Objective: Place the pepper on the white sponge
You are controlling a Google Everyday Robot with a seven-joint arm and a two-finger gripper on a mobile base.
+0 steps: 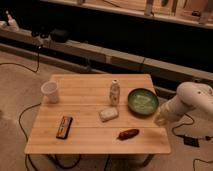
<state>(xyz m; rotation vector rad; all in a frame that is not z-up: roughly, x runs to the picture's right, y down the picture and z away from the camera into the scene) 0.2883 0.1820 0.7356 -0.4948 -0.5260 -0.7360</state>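
Worktop (85, 95) carries a green bowl (131, 98) near its right edge, the white sponge (108, 114) mid-surface, and the pepper (128, 134) by the front edge, apart from the sponge. My hand (161, 119) hangs closed, holding nothing, at the right edge.

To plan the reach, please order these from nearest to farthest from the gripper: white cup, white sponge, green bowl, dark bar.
The gripper is at the table's right edge.
1. green bowl, right side
2. white sponge, centre
3. dark bar, front left
4. white cup, rear left
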